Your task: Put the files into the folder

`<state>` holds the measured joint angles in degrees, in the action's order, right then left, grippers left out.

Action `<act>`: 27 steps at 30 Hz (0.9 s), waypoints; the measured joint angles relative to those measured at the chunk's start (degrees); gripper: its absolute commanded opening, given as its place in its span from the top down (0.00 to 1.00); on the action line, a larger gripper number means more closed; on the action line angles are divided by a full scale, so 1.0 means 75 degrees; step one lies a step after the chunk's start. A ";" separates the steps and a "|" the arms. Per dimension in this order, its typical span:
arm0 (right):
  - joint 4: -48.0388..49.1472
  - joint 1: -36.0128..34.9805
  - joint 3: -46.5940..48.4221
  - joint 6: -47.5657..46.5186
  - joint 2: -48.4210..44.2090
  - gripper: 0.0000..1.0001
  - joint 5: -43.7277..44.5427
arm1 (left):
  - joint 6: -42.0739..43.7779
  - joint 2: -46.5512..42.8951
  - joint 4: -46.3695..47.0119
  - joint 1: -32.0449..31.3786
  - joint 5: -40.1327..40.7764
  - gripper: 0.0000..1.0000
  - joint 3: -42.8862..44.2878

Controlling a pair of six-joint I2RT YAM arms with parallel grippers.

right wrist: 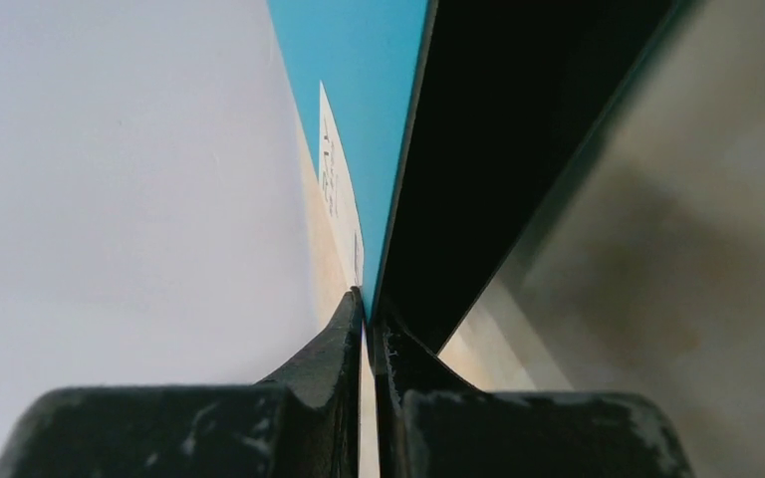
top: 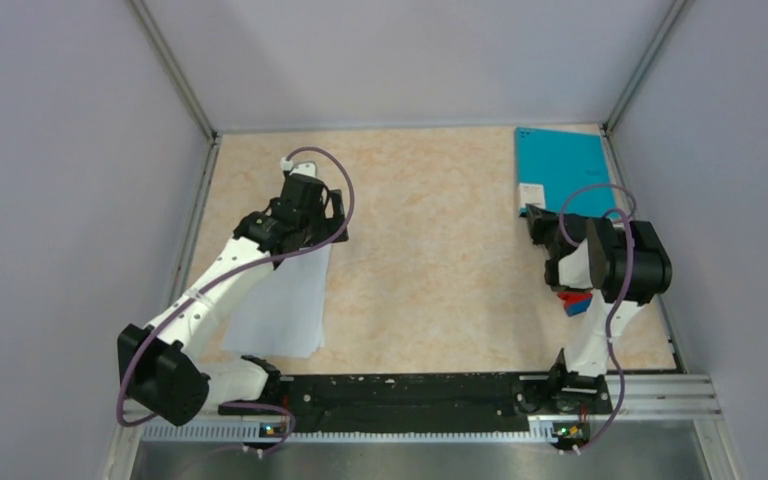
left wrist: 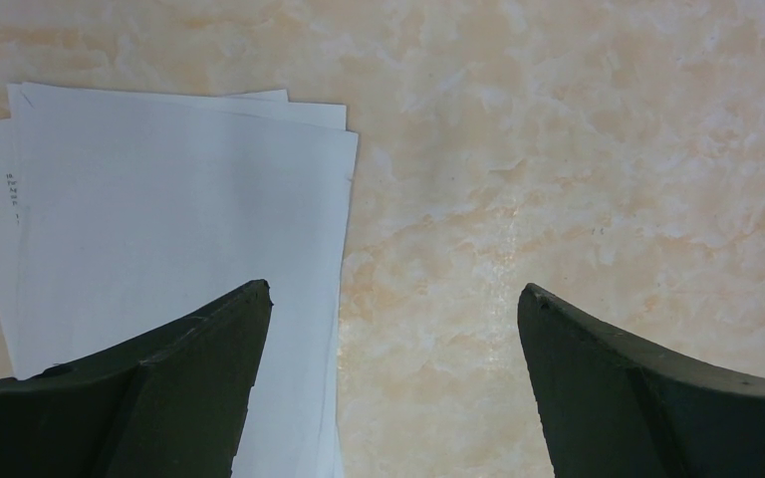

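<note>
The files (top: 282,298) are a thin stack of white sheets lying flat at the left of the table. My left gripper (top: 310,200) hovers over their far end, open and empty. In the left wrist view the files (left wrist: 169,229) lie under the left finger, and the gripper (left wrist: 393,290) spans their right edge. The teal folder (top: 560,165) lies at the back right, its white label (top: 531,193) at its near edge. My right gripper (top: 540,217) is shut on that near cover edge. The right wrist view shows the gripper (right wrist: 367,304) pinching the teal cover (right wrist: 359,90), the black inside (right wrist: 498,129) beside it.
A small red-and-blue toy block (top: 575,301) lies under the right arm near the right wall. Grey walls enclose the marbled tabletop (top: 430,270) on the left, back and right. A black rail (top: 410,392) runs along the near edge.
</note>
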<state>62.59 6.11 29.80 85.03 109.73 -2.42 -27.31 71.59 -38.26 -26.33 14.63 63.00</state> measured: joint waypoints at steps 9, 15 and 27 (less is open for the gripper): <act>-0.1364 -0.2859 -0.0280 -0.0248 -0.1818 1.00 0.0813 | -0.0210 0.0087 -0.0029 0.0000 -0.0020 0.01 0.0000; -0.2821 -0.5211 -0.0743 0.0041 -0.3165 1.00 0.2025 | -0.0527 0.0195 -0.0023 0.0000 -0.0090 0.01 0.0000; -0.6714 -0.9069 0.0813 -0.2285 -0.3771 1.00 0.6298 | -0.1731 0.1664 0.0262 0.0172 -0.1262 0.01 -0.0009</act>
<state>12.23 -61.91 35.90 67.90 81.45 44.82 -40.29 84.07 -36.29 -25.04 5.17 62.94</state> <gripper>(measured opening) 0.012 0.986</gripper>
